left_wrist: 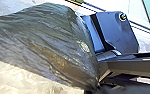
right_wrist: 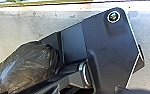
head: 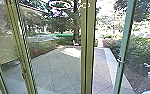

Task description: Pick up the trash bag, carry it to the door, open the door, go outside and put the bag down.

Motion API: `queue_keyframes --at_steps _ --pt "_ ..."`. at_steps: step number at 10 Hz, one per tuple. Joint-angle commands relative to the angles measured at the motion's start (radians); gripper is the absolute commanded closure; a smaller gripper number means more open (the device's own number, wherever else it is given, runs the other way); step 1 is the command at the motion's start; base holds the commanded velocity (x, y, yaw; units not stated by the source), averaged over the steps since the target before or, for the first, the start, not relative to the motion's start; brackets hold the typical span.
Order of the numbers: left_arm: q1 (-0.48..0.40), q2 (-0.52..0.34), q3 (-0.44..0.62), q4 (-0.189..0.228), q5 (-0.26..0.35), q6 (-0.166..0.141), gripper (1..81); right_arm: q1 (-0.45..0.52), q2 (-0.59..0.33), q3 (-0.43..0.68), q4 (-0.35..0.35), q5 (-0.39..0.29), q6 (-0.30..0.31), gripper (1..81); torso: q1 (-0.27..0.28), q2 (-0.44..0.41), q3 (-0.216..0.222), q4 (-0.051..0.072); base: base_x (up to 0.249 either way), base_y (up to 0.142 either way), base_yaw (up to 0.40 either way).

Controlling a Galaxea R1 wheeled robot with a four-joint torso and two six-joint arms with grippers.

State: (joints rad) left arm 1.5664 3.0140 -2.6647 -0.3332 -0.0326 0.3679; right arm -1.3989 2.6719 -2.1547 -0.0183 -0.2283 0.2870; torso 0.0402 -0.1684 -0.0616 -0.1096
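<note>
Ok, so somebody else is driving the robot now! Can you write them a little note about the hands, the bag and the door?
Left hand: seems to hold the bag by its gathered end.
Right hand: can't tell if open or shut.
Done: bag picked up, brought to the door. Can't tell how far it's open.
Left: getting out to the yard, bag down.

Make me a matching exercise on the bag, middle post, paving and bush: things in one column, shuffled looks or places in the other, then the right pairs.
Things:
1. Bag
2. Middle post
3. Paving
4. Bush

Looks or places:
A. grey, crossed by slanting joints
B. leafy, on the right in the head view
C. dark, wrinkled plastic
D. yellowish green, upright, with the yard beyond

Right pairs: 1-C, 2-D, 3-A, 4-B
</note>
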Motion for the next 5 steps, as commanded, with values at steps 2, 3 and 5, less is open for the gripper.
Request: queue_keyframes --at_steps 2,3,5 --pt "-0.055 -0.004 0.003 0.01 0.059 0.006 81.1 0.048 -0.005 -0.005 0.02 0.0 -0.005 1.0 0.0 0.0 0.0 0.033 0.0 0.0 0.0" --pt "-0.058 -0.004 0.003 0.01 0.059 0.006 81.1 0.036 0.01 -0.037 0.018 0.012 -0.003 1.0 0.0 0.0 0.0 0.064 0.0 0.0 0.0" --pt "-0.068 -0.004 -0.006 0.003 0.046 0.005 81.1 -0.001 0.091 -0.159 0.011 0.018 -0.006 1.0 0.0 0.0 0.0 0.088 0.0 0.0 0.0"
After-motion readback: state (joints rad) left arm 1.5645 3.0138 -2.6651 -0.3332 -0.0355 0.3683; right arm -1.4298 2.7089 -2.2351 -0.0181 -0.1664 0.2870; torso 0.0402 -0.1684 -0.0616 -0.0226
